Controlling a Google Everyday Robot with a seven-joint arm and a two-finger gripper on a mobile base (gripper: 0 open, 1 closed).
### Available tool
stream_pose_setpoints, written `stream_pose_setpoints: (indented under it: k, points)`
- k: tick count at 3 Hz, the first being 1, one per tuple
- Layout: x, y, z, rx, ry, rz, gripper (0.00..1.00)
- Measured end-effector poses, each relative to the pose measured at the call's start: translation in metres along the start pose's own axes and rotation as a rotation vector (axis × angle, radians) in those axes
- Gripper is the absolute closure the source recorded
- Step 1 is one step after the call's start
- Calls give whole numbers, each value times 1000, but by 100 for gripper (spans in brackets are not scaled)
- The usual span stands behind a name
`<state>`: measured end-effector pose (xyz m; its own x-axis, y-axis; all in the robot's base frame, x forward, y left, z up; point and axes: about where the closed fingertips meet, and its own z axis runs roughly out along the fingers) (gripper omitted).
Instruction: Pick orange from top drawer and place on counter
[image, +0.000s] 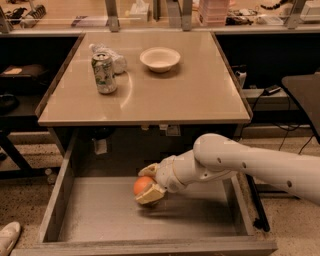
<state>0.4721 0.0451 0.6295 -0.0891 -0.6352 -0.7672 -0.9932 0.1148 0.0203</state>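
Camera view shows the top drawer (100, 217) pulled open below the counter (175, 95), with the orange (139, 183) inside it toward the back, pinched between the two fingers of the gripper (145, 186), while a white bowl (160, 59) and a can (104, 73) stand on the counter.
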Motion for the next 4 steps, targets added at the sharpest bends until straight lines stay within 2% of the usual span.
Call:
stream_pose_setpoints:
  k: [1, 2, 3, 4]
  points:
    - [-16, 12, -11, -24, -12, -10, 100]
    - [-44, 16, -47, -9, -40, -42, 100]
    - [-65, 10, -94, 59, -52, -76, 100]
    - [-84, -8, -148, 141, -42, -104, 100]
